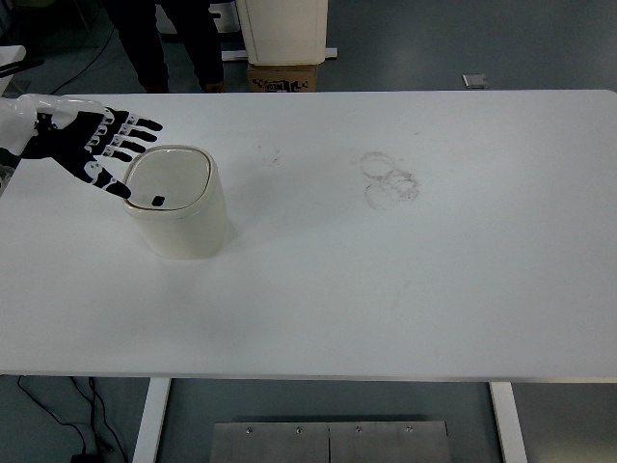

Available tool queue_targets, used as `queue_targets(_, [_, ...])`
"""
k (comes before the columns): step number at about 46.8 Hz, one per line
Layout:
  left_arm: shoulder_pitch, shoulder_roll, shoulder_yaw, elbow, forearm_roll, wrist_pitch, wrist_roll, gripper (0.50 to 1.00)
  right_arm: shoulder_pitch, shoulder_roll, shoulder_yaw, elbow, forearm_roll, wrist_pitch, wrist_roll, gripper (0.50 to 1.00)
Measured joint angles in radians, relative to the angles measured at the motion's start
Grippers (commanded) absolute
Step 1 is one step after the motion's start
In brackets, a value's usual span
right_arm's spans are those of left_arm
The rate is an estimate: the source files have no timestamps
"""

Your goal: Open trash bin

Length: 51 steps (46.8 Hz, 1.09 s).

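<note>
A small cream trash bin (179, 214) stands on the left part of the white table (386, 251). Its flat lid (170, 180) is closed, with a small dark button near its front edge. My left hand (108, 149) comes in from the left edge with fingers spread and empty. It hovers at the bin's upper left rim, its thumb tip over the lid's left edge. The right arm is out of view.
Faint ring smudges (388, 179) mark the table right of centre. Beyond the far edge stand a person's legs (169, 43), a white cabinet (281, 29) and a cardboard box (283, 77).
</note>
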Motion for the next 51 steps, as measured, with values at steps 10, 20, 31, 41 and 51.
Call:
queue_targets(10, [-0.024,0.000,0.000,-0.033,0.054,-0.043,0.000,1.000,0.000,0.000,0.000,0.000,0.000,0.000,0.000,0.991])
queue_targets(20, [-0.032,0.005,0.000,-0.043,0.096,-0.043,0.002,1.000,0.000,0.000,0.000,0.000,0.000,0.000,0.000,0.991])
queue_targets(31, [-0.039,0.002,0.002,-0.043,0.134,-0.043,0.002,1.000,0.000,0.000,0.000,0.000,0.000,0.000,0.000,0.991])
queue_targets(41, [-0.031,-0.018,0.003,-0.043,0.135,-0.043,0.002,1.000,0.000,0.000,0.000,0.000,0.000,0.000,0.000,0.991])
queue_targets(51, [-0.024,-0.044,0.003,-0.042,0.134,-0.043,0.002,1.000,0.000,0.000,0.000,0.000,0.000,0.000,0.000,0.991])
